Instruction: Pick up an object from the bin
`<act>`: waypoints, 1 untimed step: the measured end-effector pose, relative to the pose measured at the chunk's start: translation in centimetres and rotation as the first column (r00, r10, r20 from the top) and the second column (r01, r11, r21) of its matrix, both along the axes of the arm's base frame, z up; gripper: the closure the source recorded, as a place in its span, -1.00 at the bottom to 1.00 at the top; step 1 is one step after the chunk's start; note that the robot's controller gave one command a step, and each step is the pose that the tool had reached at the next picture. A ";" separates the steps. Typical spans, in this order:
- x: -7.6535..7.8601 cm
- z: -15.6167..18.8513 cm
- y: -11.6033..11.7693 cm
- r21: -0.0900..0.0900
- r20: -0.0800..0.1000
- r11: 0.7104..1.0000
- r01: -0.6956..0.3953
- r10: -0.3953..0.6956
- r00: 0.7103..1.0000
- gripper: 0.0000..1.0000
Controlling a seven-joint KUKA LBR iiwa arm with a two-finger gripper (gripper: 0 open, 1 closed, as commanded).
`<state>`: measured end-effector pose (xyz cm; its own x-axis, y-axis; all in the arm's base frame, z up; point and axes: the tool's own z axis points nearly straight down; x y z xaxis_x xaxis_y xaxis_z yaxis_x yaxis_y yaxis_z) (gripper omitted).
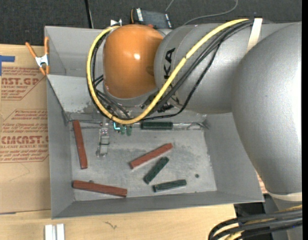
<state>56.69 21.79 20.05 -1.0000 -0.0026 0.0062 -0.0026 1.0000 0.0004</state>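
Note:
My gripper [102, 146] hangs under the orange wrist cover, low over the bin floor in its left half, with nothing seen in it. A reddish-brown stick [79, 145] lies lengthwise just to its left, apart from it. Another reddish-brown stick [150, 155] lies slanted to its right, near the middle of the floor. A dark green stick [156, 125] rests along the back wall, right of the gripper.
A third reddish-brown stick [99, 188] lies along the front wall. Two more dark green sticks [157, 169] [169, 185] lie front of centre. The arm covers the bin's right and back parts.

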 end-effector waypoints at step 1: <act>2.0 -2.2 -6.9 -0.003 0.006 0.999 -0.045 0.045 0.999 -1.00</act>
<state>58.67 14.92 17.82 -0.9989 -0.0479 0.0002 -0.0479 0.9988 -0.0026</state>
